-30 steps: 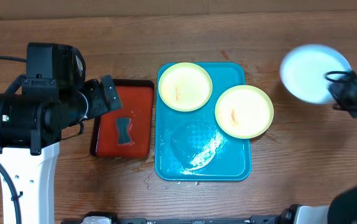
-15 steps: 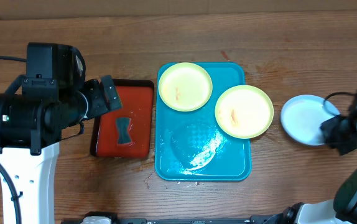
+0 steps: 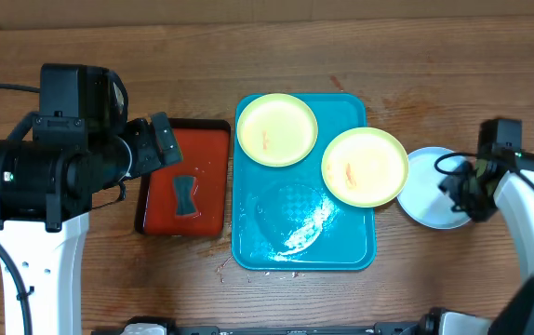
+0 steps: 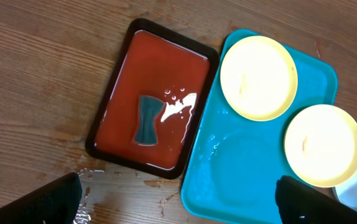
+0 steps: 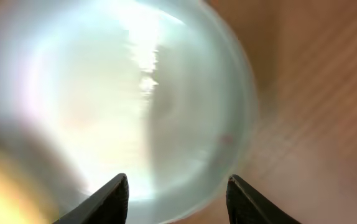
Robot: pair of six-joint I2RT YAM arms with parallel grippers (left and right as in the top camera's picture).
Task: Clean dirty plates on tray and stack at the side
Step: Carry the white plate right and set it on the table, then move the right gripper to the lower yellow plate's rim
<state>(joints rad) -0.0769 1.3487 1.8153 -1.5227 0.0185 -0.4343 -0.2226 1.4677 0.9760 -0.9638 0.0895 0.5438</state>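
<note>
The turquoise tray [image 3: 295, 237] [image 4: 241, 180] lies mid-table and is wet. Two yellow-green plates with orange smears sit on it: one at the back left [image 3: 277, 128] [image 4: 258, 76], the other [image 3: 365, 166] [image 4: 323, 144] overhanging the right rim. A pale blue-white plate [image 3: 423, 191] [image 5: 135, 99] lies on the bare wood right of the tray, its left edge against that second plate. My right gripper [image 3: 460, 191] [image 5: 178, 199] hovers over its right edge, open, with the rim below the gap between the fingers. My left gripper [image 4: 178, 205] hangs open, high over the red tray and holding nothing.
A red tray with a black rim [image 3: 141, 209] [image 4: 104, 112] lies left of the turquoise one, holding water and a small dark blue-grey pad [image 3: 185, 195] [image 4: 146, 119]. Water drops spot the wood [image 4: 85, 180] in front of it. The left arm's body [image 3: 53, 158] looms over the table's left side.
My right arm brought the blue-white plate from the back right down to the table beside the tray, and its jaws have parted. The left arm has not moved.
</note>
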